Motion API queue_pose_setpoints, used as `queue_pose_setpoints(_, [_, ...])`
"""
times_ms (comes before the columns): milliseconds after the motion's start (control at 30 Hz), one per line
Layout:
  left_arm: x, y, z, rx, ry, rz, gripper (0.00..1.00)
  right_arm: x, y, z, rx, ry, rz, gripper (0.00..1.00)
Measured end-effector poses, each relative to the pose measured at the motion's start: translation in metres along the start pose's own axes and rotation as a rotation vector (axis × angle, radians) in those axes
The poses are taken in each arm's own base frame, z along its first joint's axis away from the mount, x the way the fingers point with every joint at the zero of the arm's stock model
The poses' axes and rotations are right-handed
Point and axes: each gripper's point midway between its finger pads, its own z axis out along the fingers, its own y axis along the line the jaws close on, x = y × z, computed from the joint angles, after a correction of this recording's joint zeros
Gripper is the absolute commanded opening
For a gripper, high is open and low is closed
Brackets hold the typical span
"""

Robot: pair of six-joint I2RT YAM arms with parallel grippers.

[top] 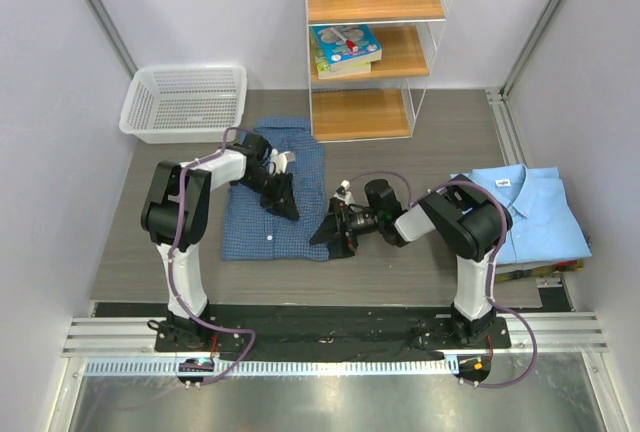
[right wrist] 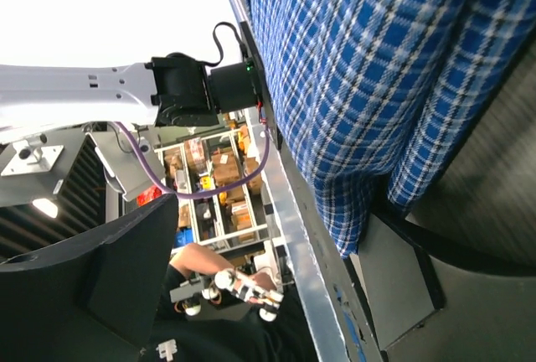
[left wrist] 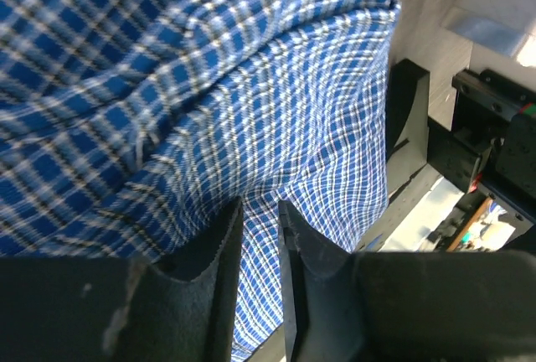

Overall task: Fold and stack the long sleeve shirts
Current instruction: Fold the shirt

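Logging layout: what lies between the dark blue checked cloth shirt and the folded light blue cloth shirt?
Top view: only the right gripper and arm, over bare grey table, at the dark blue checked shirt's edge.

The checked shirt (top: 270,237) is dark blue with fine white lines, the plain shirt (top: 540,217) light blue, the basket (top: 182,102) white.

Checked shirt (left wrist: 251,111) woven cloth, matt; left end effector (left wrist: 260,215) blk matt plastic.
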Motion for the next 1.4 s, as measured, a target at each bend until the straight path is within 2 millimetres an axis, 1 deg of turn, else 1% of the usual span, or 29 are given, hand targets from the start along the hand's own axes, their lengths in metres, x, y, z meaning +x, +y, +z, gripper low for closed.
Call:
queue_pose_setpoints(67, [-0.001, 0.001, 0.000, 0.002, -0.002, -0.022, 0.32, 0.003, -0.002, -0.001, 0.017, 0.012, 0.001, 0.88])
queue_pose_setpoints(167, [-0.001, -0.002, -0.004, 0.050, -0.004, -0.048, 0.47, 0.007, -0.007, -0.006, 0.084, 0.044, -0.044, 0.88])
queue_pose_setpoints(267, [-0.003, -0.005, -0.014, 0.110, -0.023, -0.018, 0.52, 0.005, 0.004, -0.014, 0.142, 0.084, -0.135, 0.86])
queue_pose_setpoints(333, [-0.004, -0.008, -0.032, 0.138, -0.053, 0.027, 0.54, 0.000, 0.017, -0.022, 0.168, 0.099, -0.205, 0.83])
queue_pose_setpoints(400, [-0.003, -0.013, -0.059, 0.158, -0.093, 0.088, 0.55, -0.006, 0.031, -0.028, 0.185, 0.101, -0.269, 0.78])
queue_pose_setpoints(433, [-0.002, -0.016, -0.073, 0.164, -0.115, 0.111, 0.54, -0.009, 0.037, -0.030, 0.189, 0.099, -0.296, 0.74])
queue_pose_setpoints(500, [0.003, -0.017, -0.101, 0.168, -0.158, 0.155, 0.53, -0.019, 0.050, -0.030, 0.191, 0.085, -0.351, 0.68])
queue_pose_setpoints(533, [0.005, -0.016, -0.109, 0.171, -0.168, 0.160, 0.52, -0.025, 0.055, -0.030, 0.189, 0.075, -0.375, 0.61])
queue_pose_setpoints(567, [0.006, -0.011, -0.115, 0.173, -0.177, 0.153, 0.51, -0.031, 0.058, -0.028, 0.187, 0.067, -0.389, 0.58])
queue_pose_setpoints(600, [0.007, -0.002, -0.120, 0.174, -0.181, 0.132, 0.50, -0.040, 0.060, -0.024, 0.181, 0.058, -0.406, 0.52])
queue_pose_setpoints(633, [0.008, 0.007, -0.120, 0.178, -0.173, 0.105, 0.49, -0.049, 0.060, -0.019, 0.178, 0.051, -0.417, 0.48])
queue_pose_setpoints(667, [0.008, 0.018, -0.119, 0.182, -0.164, 0.071, 0.48, -0.059, 0.055, -0.012, 0.178, 0.047, -0.419, 0.45])
queue_pose_setpoints(700, [0.007, 0.030, -0.115, 0.185, -0.157, 0.036, 0.47, -0.069, 0.048, -0.006, 0.181, 0.043, -0.418, 0.42])
queue_pose_setpoints(767, [0.007, 0.051, -0.108, 0.190, -0.139, -0.031, 0.46, -0.084, 0.027, 0.005, 0.199, 0.043, -0.399, 0.40])
queue_pose_setpoints(833, [0.010, 0.074, -0.099, 0.184, -0.116, -0.098, 0.45, -0.091, -0.005, 0.014, 0.232, 0.056, -0.352, 0.37])
queue_pose_setpoints(867, [0.013, 0.083, -0.095, 0.180, -0.104, -0.127, 0.45, -0.091, -0.022, 0.015, 0.255, 0.063, -0.318, 0.36])
queue_pose_setpoints(900, [0.016, 0.090, -0.093, 0.177, -0.095, -0.152, 0.45, -0.086, -0.031, 0.015, 0.244, 0.085, -0.279, 0.35])
queue_pose_setpoints(1000, [0.022, 0.096, -0.094, 0.198, -0.090, -0.198, 0.46, -0.082, -0.032, 0.010, 0.230, 0.095, -0.278, 0.34])
queue_pose_setpoints(1100, [0.034, 0.096, -0.098, 0.203, -0.083, -0.207, 0.50, -0.075, -0.032, 0.004, 0.246, 0.101, -0.291, 0.37])
queue_pose_setpoints(1200, [0.043, 0.094, -0.106, 0.178, -0.079, -0.166, 0.52, -0.070, -0.026, -0.002, 0.272, 0.100, -0.294, 0.38])
queue_pose_setpoints(1267, [0.043, 0.088, -0.118, 0.144, -0.100, -0.084, 0.53, -0.071, -0.016, -0.005, 0.274, 0.093, -0.311, 0.40])
queue_pose_setpoints(1300, [0.042, 0.084, -0.124, 0.124, -0.113, -0.038, 0.56, -0.072, -0.010, -0.005, 0.274, 0.090, -0.322, 0.40])
queue_pose_setpoints(1367, [0.040, 0.071, -0.141, 0.041, -0.149, 0.117, 0.59, -0.081, 0.006, -0.004, 0.269, 0.073, -0.372, 0.40])
queue_pose_setpoints(1400, [0.039, 0.062, -0.150, -0.026, -0.176, 0.236, 0.62, -0.087, 0.015, -0.002, 0.265, 0.064, -0.402, 0.40])
